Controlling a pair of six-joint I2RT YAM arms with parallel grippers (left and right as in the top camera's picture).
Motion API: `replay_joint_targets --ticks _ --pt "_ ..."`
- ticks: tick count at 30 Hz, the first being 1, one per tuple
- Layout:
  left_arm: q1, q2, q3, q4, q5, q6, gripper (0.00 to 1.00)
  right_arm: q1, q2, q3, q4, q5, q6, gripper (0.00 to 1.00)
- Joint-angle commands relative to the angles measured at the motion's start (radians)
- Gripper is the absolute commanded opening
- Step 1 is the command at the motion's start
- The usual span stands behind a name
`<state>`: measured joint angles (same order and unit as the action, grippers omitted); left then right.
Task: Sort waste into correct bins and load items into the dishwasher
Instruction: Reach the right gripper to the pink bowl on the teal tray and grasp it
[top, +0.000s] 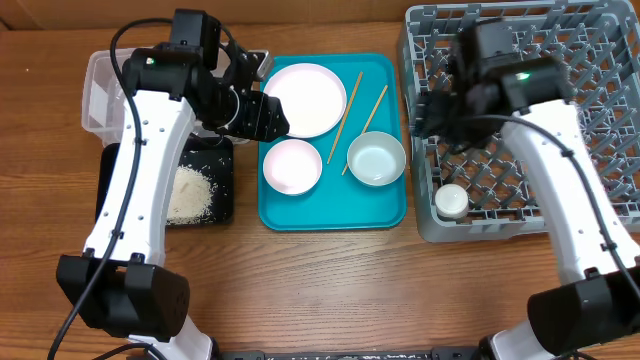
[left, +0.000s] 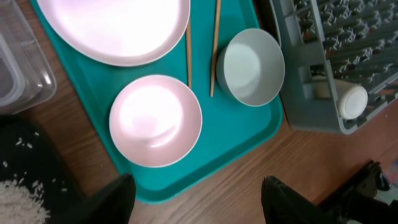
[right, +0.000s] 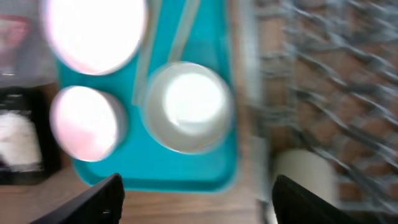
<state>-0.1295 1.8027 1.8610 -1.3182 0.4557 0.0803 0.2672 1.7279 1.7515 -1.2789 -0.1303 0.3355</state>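
Note:
A white plate (top: 304, 98), two white bowls (top: 292, 165) (top: 376, 158) and two chopsticks (top: 352, 108) lie on a teal tray (top: 334, 212). A small white cup (top: 451, 201) lies in the grey dish rack (top: 580, 60) at its front left corner. White rice scraps (top: 190, 192) lie on the black tray (top: 225, 205). The clear tub (top: 98, 92) stands behind it. My left gripper (left: 198, 199) is open and empty, above the tray's left side. My right gripper (right: 196, 199) is open and empty, above the rack's left edge. Napkin is hidden; red wrapper shows in the clear tub.
The wooden table (top: 330, 290) stretches in front of the tray. The rack's left wall (left: 298, 93) stands right beside the teal tray. The right wrist view is blurred by motion.

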Motion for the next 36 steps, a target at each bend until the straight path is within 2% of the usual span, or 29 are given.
replay_joint_targets --ticks 1,6,13,16,21,36 --pt "0.016 -0.013 0.090 -0.032 -0.061 -0.021 0.67 0.085 0.017 -0.014 0.062 -0.029 0.087 0.75" --pt "0.051 -0.031 0.206 -0.122 -0.201 -0.095 0.66 0.192 0.091 -0.033 0.175 -0.028 0.164 0.62" --pt "0.104 -0.041 0.229 -0.132 -0.290 -0.171 0.69 0.280 0.245 -0.033 0.272 -0.029 0.224 0.60" --pt "0.121 -0.041 0.229 -0.128 -0.313 -0.171 0.75 0.307 0.303 -0.033 0.294 -0.029 0.227 0.57" --pt "0.124 -0.041 0.229 -0.121 -0.333 -0.171 1.00 0.335 0.374 -0.033 0.325 -0.028 0.238 0.49" --pt "0.123 -0.041 0.229 -0.122 -0.333 -0.171 1.00 0.341 0.461 -0.033 0.359 -0.013 0.264 0.28"
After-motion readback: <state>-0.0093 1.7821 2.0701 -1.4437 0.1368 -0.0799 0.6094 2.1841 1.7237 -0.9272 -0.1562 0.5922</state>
